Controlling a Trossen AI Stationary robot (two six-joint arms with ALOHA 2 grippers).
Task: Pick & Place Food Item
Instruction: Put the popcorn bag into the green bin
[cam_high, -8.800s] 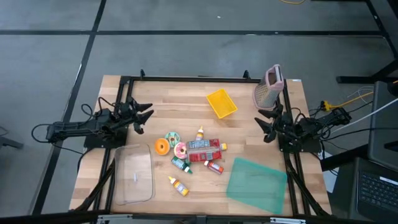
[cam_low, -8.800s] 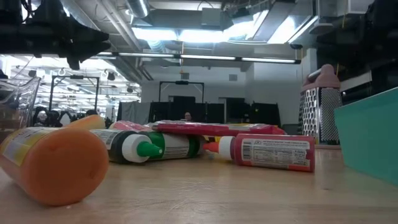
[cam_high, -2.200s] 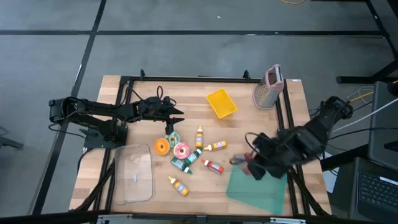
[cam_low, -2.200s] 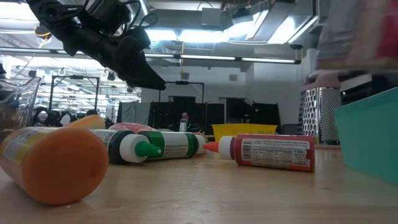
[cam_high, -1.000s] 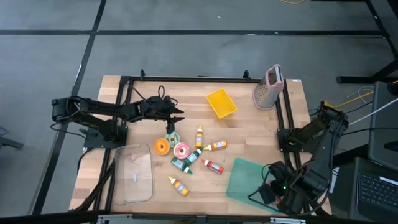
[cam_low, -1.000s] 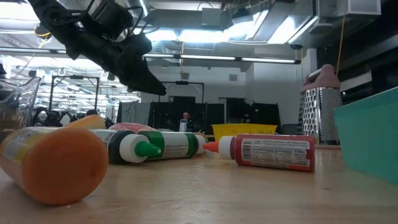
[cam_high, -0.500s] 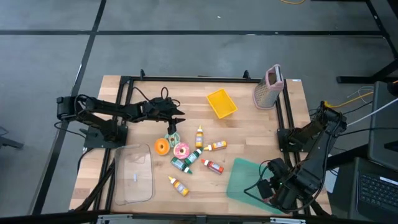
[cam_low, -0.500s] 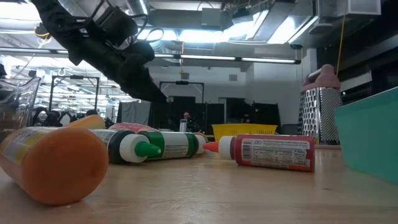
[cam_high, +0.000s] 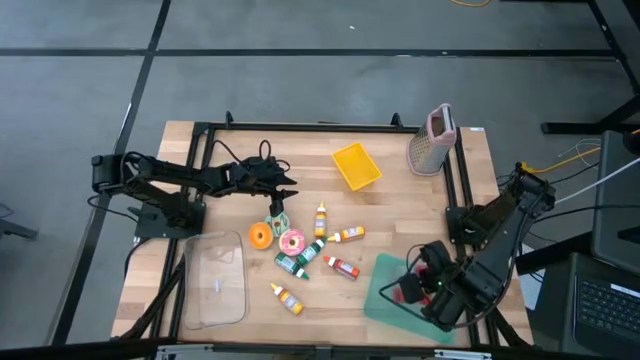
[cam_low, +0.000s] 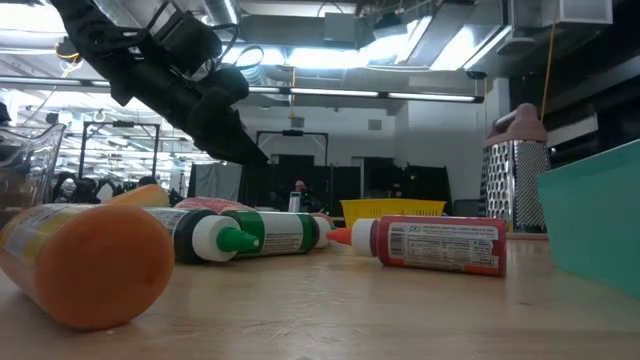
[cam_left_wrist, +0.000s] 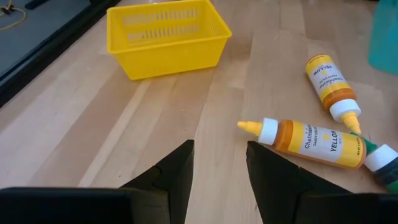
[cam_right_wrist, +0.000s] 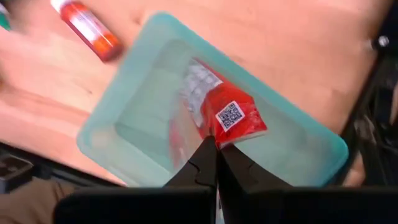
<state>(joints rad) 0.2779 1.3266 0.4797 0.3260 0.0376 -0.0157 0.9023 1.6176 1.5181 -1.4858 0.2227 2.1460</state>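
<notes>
- Lower right of the high view: the right gripper (cam_high: 418, 290) hangs over the teal container (cam_high: 385, 300), its fingers pressed together on the edge of a red food packet (cam_right_wrist: 231, 116). In the right wrist view the packet dangles from the fingertips above the container's middle, tilted.
- Risk here: the pinch takes only a thin edge of the packet, so I judge it could slip free early, or swing and catch the container's rim (cam_right_wrist: 143, 25) if let go off-centre.
- Centre of the high view: loose bottles lie scattered, among them a red bottle (cam_high: 342, 267) just beside the container's upper-left corner. A low pass by the right arm could knock it.
- Upper left of centre: the left gripper (cam_high: 286, 186) hovers above the wooden table (cam_high: 400, 215), fingers spread with nothing between them, near a yellow bottle (cam_left_wrist: 308, 142). If it dropped lower it could roll that bottle.
- Farthest, top of the high view: a yellow basket (cam_high: 356, 166) and a metal grater (cam_high: 432, 141), well apart from both arms.
</notes>
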